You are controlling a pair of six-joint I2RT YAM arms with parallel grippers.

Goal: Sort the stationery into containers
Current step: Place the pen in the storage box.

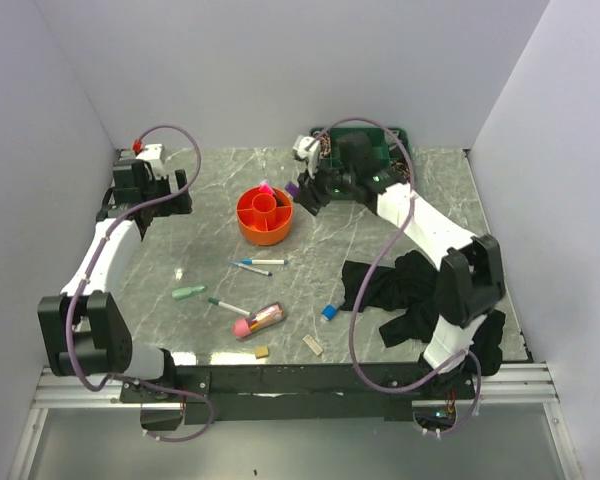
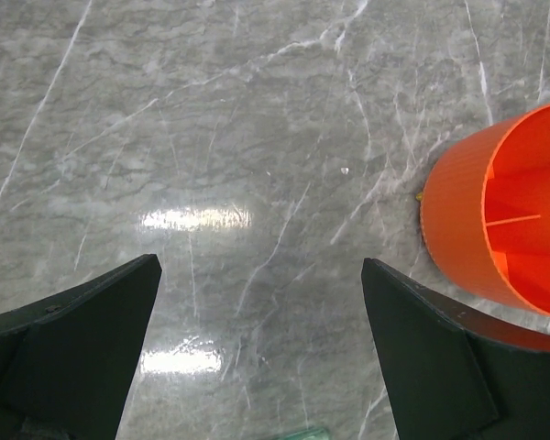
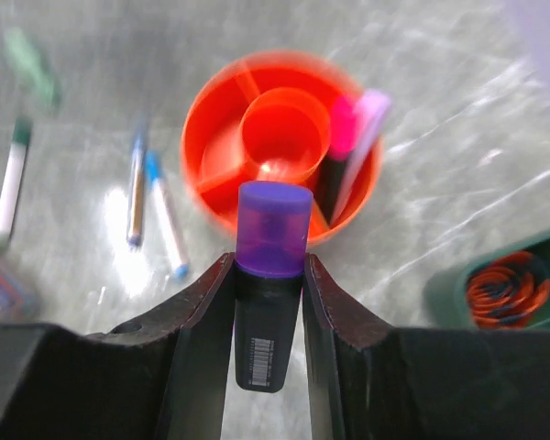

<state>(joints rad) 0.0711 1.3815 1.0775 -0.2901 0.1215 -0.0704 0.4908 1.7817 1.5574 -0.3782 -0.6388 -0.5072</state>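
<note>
nearby, black cloth point(image 1: 395, 285) lies crumpled just beside the small blue block point(image 1: 329, 312).

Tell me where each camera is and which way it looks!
Top external: high behind the arm bases, looking down over the table; shows the left arm and right arm.
Left wrist: on the left arm's wrist, facing down at marble beside the orange organiser; its open left pincer frames the bottom.
Right wrist: on the right arm's wrist, looking down past the right pincer, shut on a purple-capped highlighter.
Shared: the orange organiser shows in all three.
</note>
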